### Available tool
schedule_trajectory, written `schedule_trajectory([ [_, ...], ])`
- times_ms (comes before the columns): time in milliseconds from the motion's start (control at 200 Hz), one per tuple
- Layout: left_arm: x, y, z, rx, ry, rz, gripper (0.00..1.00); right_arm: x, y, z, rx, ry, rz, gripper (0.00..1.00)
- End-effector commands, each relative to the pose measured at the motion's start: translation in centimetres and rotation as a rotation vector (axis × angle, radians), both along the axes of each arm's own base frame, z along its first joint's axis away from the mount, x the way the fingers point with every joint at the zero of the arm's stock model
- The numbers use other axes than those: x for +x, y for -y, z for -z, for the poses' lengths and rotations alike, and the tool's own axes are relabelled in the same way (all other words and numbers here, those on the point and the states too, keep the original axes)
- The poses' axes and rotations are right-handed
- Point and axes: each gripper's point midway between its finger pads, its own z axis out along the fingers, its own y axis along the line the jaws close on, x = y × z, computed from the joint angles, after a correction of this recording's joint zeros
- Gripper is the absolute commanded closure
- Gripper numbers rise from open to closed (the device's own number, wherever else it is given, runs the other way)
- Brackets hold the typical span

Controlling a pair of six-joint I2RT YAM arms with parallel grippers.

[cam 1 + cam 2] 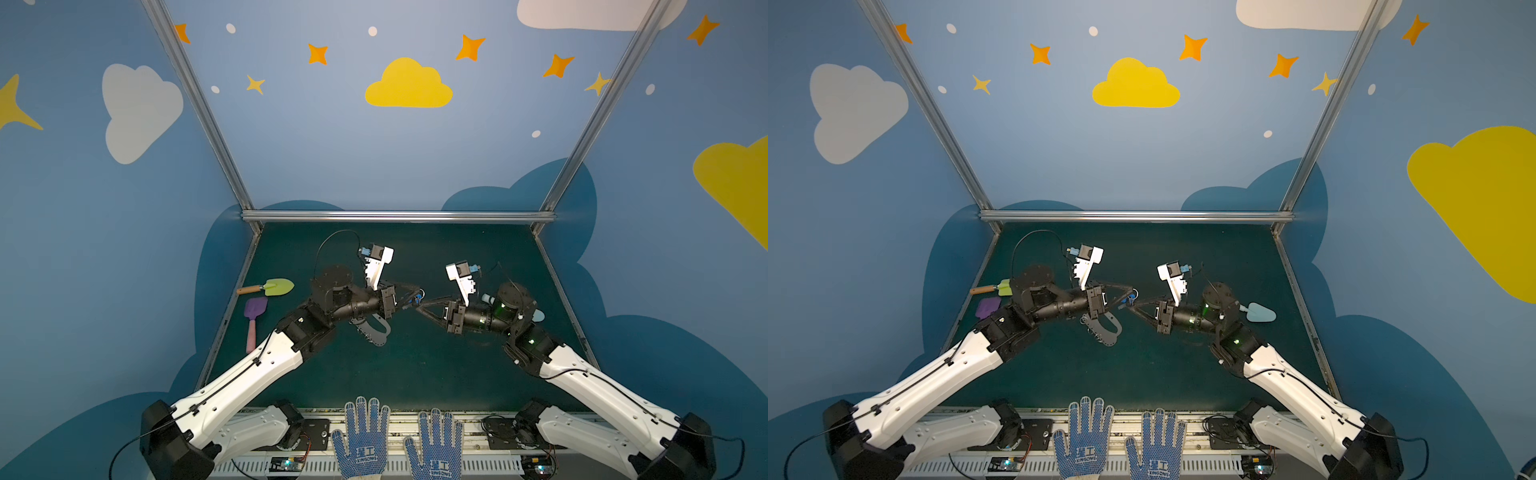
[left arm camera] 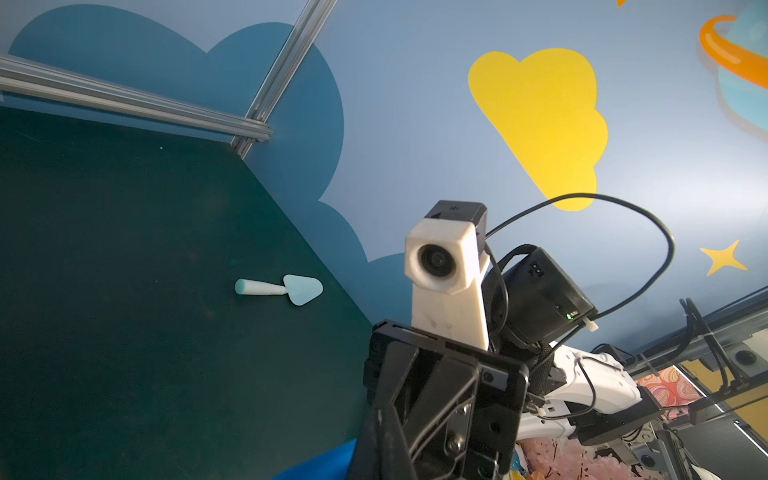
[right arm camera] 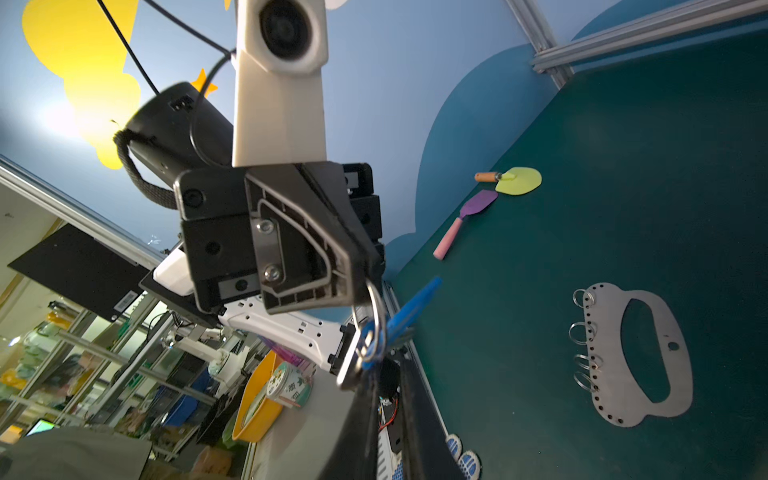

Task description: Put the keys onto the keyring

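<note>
Left arm point(image 1: 266, 365), right arm point(image 1: 590, 382): white shells, black joints, thin black cables clipped along. Left gripper point(image 3: 365, 286): black ribbed plastic, two silver screws. White camera mounts point(image 1: 376, 266).

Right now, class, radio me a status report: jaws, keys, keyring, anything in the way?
Left gripper jaws shut on the keys, mid-air. Right gripper jaws narrow at the keys, grip unclear. Keyring flat below, untouched, nothing on it.

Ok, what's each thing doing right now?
left gripper, shut on the ring of the keys, in the air.
right gripper, tips slightly open at the keys.
keys, hanging between both grippers, off the table.
keyring, flat on the table, no keys on it.
pale blue spade, lying on the table.
</note>
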Motion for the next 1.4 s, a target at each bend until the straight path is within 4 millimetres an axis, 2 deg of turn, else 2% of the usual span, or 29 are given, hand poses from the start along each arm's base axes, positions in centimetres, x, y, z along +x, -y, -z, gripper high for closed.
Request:
schedule_trajectory([
  [0, -0.1, 0.3, -0.3, -0.021, 0.013, 0.010, 0.96, -1.2, -0.5, -2.6, 0.035, 0.104, -0.049, 0.86],
  [70, 0.0, 0.2, -0.2, -0.019, 0.013, 0.003, 0.96, -0.5, 0.0, -1.8, -0.015, 0.100, 0.011, 0.85],
  [145, 0.0, 0.0, -0.2, -0.018, 0.016, -0.009, 0.96, 0.5, 1.1, -1.2, -0.036, 0.097, 0.098, 0.77],
  [265, 0.0, -0.3, -0.1, -0.018, 0.017, -0.024, 0.96, 0.5, 2.4, -2.2, 0.005, 0.105, 0.137, 0.73],
  [416, 0.0, -0.1, -0.2, -0.030, 0.012, -0.010, 0.96, 1.0, 2.9, -2.8, 0.023, 0.096, 0.160, 0.69],
  [611, -0.3, 0.1, -0.6, -0.050, 0.012, 0.008, 0.96, 2.1, 2.5, -2.8, 0.035, 0.058, 0.158, 0.70],
  [851, -0.5, 0.1, -0.5, -0.048, 0.009, 0.018, 0.96, 1.5, 1.9, -3.9, 0.084, 0.067, 0.093, 0.70],
  [1162, -0.4, 0.4, -0.4, -0.051, 0.006, 0.024, 0.96, 1.5, 1.9, -3.8, 0.068, 0.076, 0.096, 0.93],
  [1292, -0.5, 0.3, -0.4, -0.047, 0.005, 0.028, 0.93, 1.5, 2.1, -4.0, 0.062, 0.084, 0.104, 0.92],
  [1397, -0.5, 0.4, -0.3, -0.053, 0.000, 0.031, 0.96, 1.2, 1.6, -4.4, 0.077, 0.075, 0.062, 0.90],
])
